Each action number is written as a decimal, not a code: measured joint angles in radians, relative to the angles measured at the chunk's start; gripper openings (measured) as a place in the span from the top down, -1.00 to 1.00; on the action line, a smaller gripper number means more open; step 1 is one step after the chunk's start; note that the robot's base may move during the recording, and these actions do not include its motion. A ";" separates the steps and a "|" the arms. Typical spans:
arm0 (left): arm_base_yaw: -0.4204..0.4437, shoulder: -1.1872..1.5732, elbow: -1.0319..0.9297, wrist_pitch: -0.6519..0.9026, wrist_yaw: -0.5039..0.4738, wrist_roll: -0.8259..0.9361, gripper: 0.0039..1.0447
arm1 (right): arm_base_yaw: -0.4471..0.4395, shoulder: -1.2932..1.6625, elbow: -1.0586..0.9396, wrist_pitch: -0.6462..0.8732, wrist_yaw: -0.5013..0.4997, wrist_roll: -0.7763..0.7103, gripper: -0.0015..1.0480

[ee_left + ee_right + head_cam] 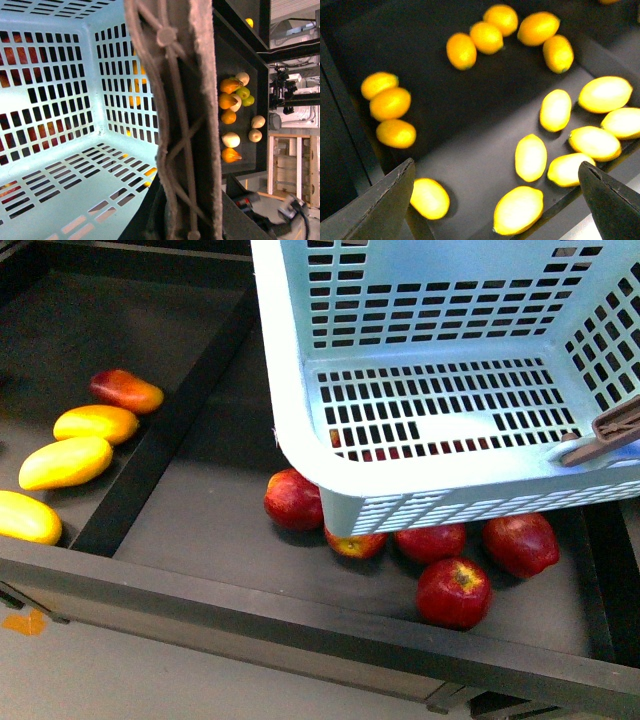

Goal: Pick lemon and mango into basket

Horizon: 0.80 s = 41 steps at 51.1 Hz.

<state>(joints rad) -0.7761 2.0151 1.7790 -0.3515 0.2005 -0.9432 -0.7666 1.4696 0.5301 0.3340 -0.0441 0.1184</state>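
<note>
Front view: neither arm shows. The basket (290, 390) hangs tilted over the right compartment of the dark tray (250, 625), above red apples (453, 592). Its floor is bare and its handle (610, 430) is at the right. The mango (66, 462) lies in the left compartment near the divider, between two other yellow ones. Its long axis slants from front-left to back-right, well apart from the basket.

Left wrist view: the handle (185, 125) runs right across the camera, with the empty basket (50, 100) beyond it. I judge this arm carries it, but the left fingers are hidden, so I cannot tell how they stand.

Right wrist view: the right gripper (496, 165) hovers with its fingers (385, 200) wide apart, holding nothing. The lemon (530, 157) lies on the lemon tray (470, 125) between them, a little off centre, its long axis across the closing line. I judge the right arm nearer to it.

I can read no labels or writing anywhere.
</note>
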 joint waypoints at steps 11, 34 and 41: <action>0.000 0.000 0.000 0.000 -0.003 0.001 0.88 | 0.021 0.302 0.203 -0.030 0.079 -0.039 -0.83; 0.000 0.000 0.000 0.000 -0.003 0.001 0.88 | -0.074 0.733 0.653 -0.170 0.119 0.079 -0.83; 0.000 0.000 0.000 0.000 -0.006 0.001 0.88 | -0.095 0.832 0.756 -0.207 0.105 0.110 -0.83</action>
<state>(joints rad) -0.7761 2.0151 1.7790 -0.3515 0.1947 -0.9424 -0.8612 2.3016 1.2858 0.1272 0.0612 0.2287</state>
